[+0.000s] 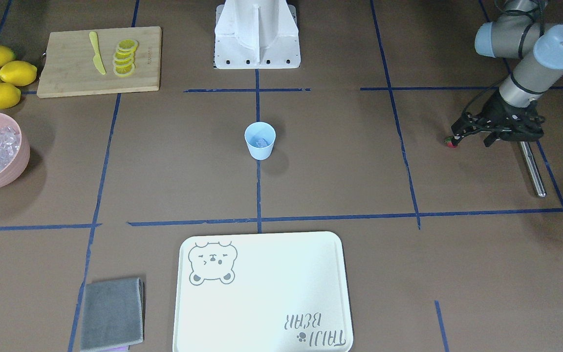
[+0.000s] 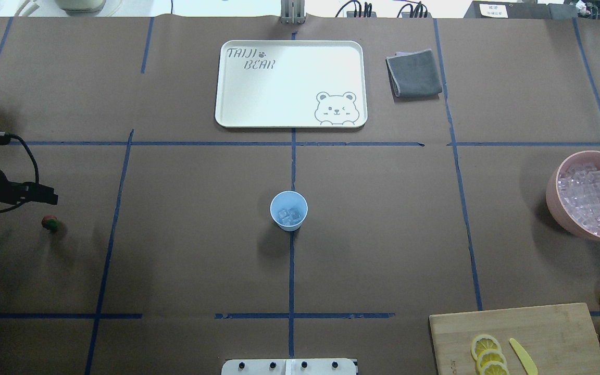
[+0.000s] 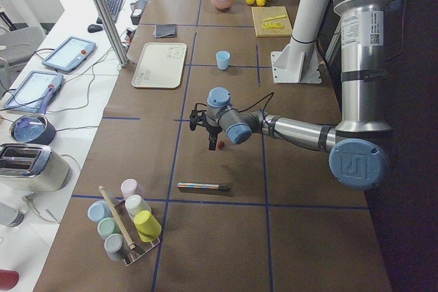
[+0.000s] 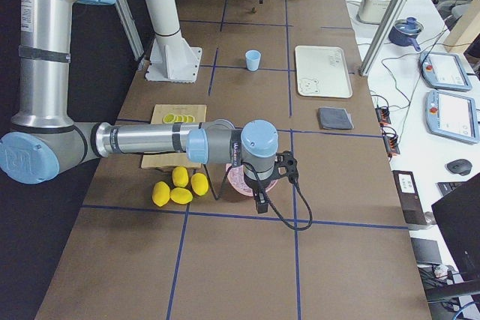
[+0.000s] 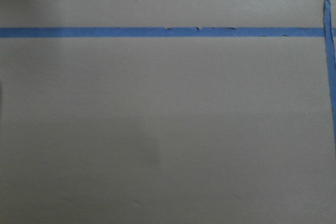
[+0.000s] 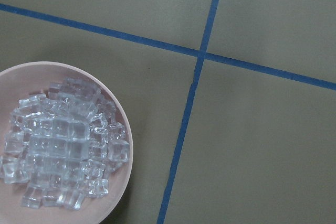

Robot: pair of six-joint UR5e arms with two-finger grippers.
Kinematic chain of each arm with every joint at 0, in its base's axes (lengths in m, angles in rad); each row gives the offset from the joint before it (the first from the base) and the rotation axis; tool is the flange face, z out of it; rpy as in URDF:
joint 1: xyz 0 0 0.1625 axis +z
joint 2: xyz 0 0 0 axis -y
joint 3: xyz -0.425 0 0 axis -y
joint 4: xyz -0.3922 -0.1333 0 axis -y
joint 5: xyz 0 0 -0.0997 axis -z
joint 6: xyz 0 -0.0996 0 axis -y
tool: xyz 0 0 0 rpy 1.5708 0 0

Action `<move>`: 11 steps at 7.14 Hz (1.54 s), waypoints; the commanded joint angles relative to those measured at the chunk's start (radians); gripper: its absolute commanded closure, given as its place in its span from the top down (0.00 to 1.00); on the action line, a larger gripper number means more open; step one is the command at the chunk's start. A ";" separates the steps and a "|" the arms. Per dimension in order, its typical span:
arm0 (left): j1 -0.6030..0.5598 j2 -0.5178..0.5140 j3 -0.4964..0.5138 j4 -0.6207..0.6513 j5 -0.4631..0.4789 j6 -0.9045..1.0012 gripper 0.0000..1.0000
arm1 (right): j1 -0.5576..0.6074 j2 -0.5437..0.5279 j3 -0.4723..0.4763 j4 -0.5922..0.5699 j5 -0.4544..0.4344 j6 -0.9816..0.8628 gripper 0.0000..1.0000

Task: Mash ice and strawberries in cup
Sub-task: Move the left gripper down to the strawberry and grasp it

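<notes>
The pale blue cup [image 2: 288, 211] stands upright at the table's middle with a few clear ice cubes [image 2: 289, 214] inside. More ice [image 6: 63, 150] fills the pink bowl [image 2: 558, 200]. A tiny red strawberry [image 2: 50, 223] lies on the table at the left. My left gripper [image 2: 50, 198] hangs just beside and above it, not touching; I cannot tell whether it is open or shut. My right gripper [image 4: 259, 204] hovers next to the pink bowl, seen only in the exterior right view, so I cannot tell its state. Neither wrist view shows fingers.
A metal rod [image 1: 533, 168] lies near the left arm. A cream tray [image 2: 227, 104] and a grey cloth [image 2: 414, 73] sit at the far side. A cutting board [image 1: 66, 78] carries lemon slices and a yellow knife, with whole lemons [image 1: 3, 73] beside it. A rack of cups [image 3: 126, 227] stands at the left end.
</notes>
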 commanded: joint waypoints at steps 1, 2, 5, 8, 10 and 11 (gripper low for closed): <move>0.090 0.003 0.001 -0.016 0.091 -0.053 1.00 | 0.000 -0.004 0.000 0.000 0.001 0.000 0.99; 0.092 0.013 0.003 -0.016 0.092 -0.050 1.00 | 0.000 -0.004 0.000 0.000 0.001 0.000 0.99; 0.093 0.024 0.007 -0.017 0.085 -0.042 1.00 | 0.000 -0.008 0.000 0.001 0.001 0.000 0.99; 0.093 0.030 0.007 -0.017 0.081 -0.044 0.26 | 0.002 -0.008 0.002 0.002 0.001 0.000 0.99; 0.093 0.030 0.001 -0.016 0.081 -0.044 0.05 | 0.002 -0.008 0.006 0.002 0.002 0.000 0.99; 0.092 0.030 -0.011 -0.016 0.082 -0.044 0.00 | 0.002 -0.008 0.008 0.002 0.002 0.000 0.99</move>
